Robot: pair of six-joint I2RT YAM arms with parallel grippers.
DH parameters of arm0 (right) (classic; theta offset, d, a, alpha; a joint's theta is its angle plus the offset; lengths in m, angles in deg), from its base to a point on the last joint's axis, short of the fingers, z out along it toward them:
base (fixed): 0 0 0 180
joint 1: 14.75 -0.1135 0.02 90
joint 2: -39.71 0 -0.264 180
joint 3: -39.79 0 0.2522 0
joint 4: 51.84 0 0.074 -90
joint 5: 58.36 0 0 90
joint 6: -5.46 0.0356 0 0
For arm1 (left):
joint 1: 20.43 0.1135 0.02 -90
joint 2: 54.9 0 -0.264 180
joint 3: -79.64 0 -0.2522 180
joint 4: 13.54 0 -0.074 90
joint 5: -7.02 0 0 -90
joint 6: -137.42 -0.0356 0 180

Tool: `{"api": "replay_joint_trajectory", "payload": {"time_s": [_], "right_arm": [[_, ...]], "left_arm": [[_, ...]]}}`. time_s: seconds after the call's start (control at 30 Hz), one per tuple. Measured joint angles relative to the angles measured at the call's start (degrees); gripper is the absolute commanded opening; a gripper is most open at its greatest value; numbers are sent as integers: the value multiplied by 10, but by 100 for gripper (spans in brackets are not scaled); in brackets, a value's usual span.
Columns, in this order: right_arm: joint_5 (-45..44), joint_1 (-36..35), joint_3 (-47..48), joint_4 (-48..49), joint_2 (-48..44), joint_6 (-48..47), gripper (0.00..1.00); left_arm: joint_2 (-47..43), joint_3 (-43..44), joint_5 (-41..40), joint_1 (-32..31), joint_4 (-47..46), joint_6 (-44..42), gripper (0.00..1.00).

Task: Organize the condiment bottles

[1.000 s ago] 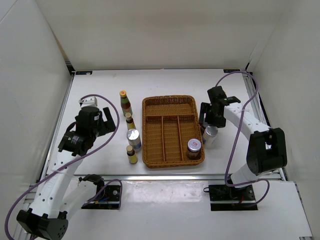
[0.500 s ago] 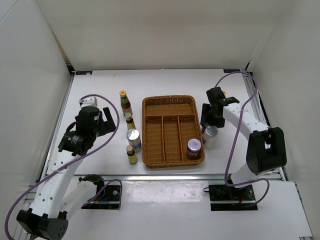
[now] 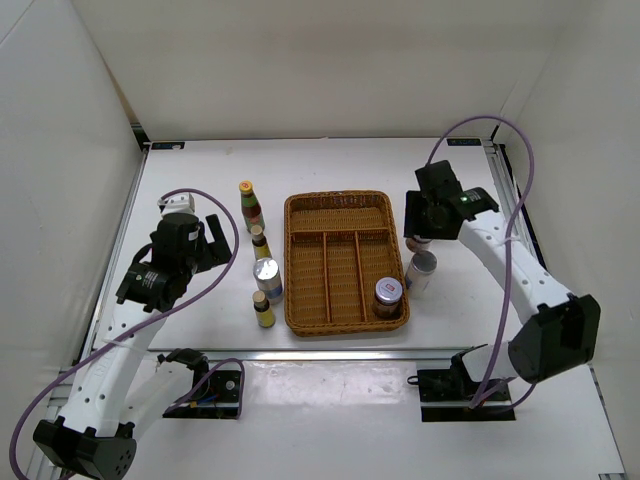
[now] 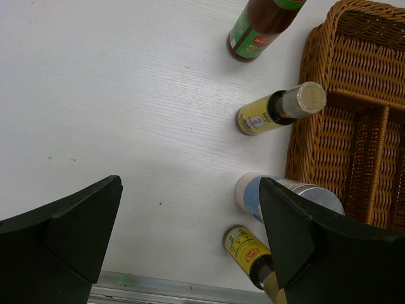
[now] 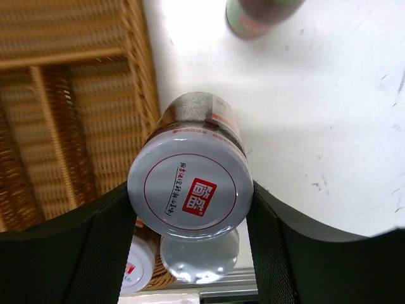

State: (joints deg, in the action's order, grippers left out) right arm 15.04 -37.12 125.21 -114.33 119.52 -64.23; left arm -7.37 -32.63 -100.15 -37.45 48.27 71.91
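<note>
Right jaws sit about half open, clamped on a silver-lid jar point(image 5: 190, 190), one finger on each side near the lid. The jar is upright, just right of the tray point(image 5: 142, 76) wall. Its base is off the table point(image 3: 200, 180).

Left jaws are wide open and hold nothing, hovering over the table left of the bottle row: sauce bottle point(image 4: 259, 28), brown bottle point(image 4: 278, 109), left jar point(image 4: 288, 196), second brown bottle point(image 4: 250, 250).

Other items:
- Spare jar point(image 3: 421, 268) stands on the table close under the held one.
- Tray jar point(image 3: 388, 293) is in the right long slot, near end.
- Another sauce bottle point(image 5: 262, 12) stands behind the held jar.

Step in hand, as I judge it, is moving the held jar into the tray. To do it well:
- Keep it raised, because the wicker rim is close by and will catch its base if it is carried too low.
- Keep it vertical. The grip is high on a round, smooth body, so tilt could make it swing or slip.
- Cross the rim with clearance.
- Lower into the right slot behind the tray jar without bumping it.
- Release only once the base is seated, and avoid clipping the spare jar on the way out.
</note>
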Motion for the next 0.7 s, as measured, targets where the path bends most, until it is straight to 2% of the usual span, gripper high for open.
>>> {"api": "replay_joint_trajectory", "payload": {"time_s": [0.27,0.7], "right_arm": [[18,-22,65,-14,-21,-38,23],[103,-122,29,12,14,-40,19]], "left_arm": [[0,0,0,0,0,0,100],[0,0,0,0,0,0,100]]}}
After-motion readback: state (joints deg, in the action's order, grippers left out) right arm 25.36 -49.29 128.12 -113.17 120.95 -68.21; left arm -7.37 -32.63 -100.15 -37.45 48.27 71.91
